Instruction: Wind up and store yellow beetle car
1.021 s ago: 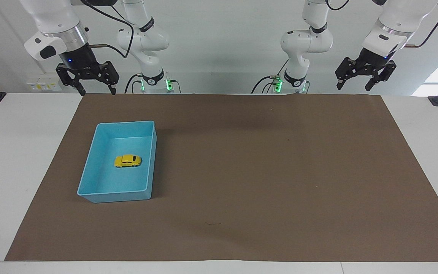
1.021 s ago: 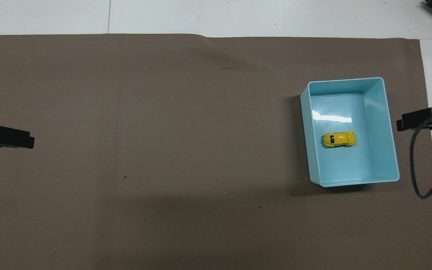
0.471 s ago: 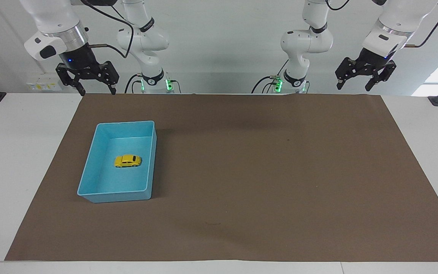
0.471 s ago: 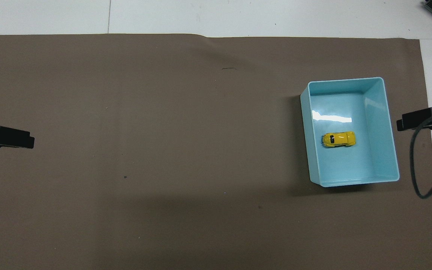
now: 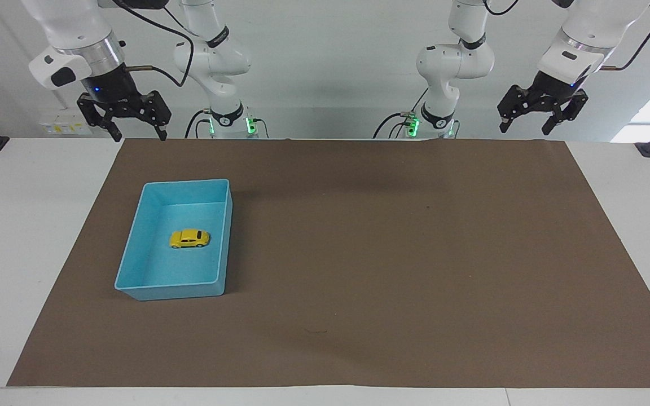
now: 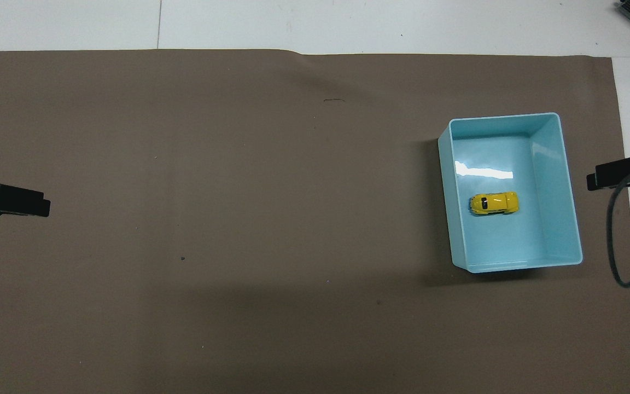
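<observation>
The yellow beetle car point(image 5: 189, 238) stands on its wheels inside the light blue bin point(image 5: 130, 251), near the bin's middle; it also shows in the overhead view point(image 6: 494, 203) in the bin point(image 6: 564, 180). My right gripper point(image 5: 139, 136) is open and empty, raised high over the mat's edge at the right arm's end of the table, well apart from the bin. My left gripper point(image 5: 523, 129) is open and empty, raised high at the left arm's end of the table.
A brown mat point(image 5: 392, 254) covers most of the white table point(image 5: 14, 225). The bin stands on the mat toward the right arm's end. A dark cable point(image 6: 618, 241) hangs by the right gripper in the overhead view.
My right gripper has barely moved, only slightly toward the right arm's end of the table. The car, the bin and the left arm have not moved.
</observation>
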Controlling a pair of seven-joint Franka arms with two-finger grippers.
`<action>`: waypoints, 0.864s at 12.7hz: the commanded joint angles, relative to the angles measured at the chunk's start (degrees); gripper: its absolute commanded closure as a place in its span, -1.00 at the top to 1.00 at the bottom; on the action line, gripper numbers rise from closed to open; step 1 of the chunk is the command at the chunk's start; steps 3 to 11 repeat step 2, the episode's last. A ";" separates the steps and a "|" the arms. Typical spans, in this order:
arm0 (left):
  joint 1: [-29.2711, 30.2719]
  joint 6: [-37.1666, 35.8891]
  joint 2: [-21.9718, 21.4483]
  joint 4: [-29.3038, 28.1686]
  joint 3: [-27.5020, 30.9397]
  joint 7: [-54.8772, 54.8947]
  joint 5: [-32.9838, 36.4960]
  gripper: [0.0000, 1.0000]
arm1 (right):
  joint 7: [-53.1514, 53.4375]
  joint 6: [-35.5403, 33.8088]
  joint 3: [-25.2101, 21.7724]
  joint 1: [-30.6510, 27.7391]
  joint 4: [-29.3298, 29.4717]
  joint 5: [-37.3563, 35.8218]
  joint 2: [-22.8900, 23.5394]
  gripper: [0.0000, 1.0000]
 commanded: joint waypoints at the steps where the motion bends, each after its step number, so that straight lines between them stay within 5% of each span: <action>1: 0.97 -1.10 0.20 0.86 -0.52 0.55 -0.39 1.00 | 0.62 -0.30 0.26 -0.38 0.06 -0.46 -0.44 1.00; 11: 0.97 -1.10 0.20 0.86 -0.52 0.55 -0.39 1.00 | 0.62 -0.30 0.26 -0.38 0.06 -0.46 -0.44 1.00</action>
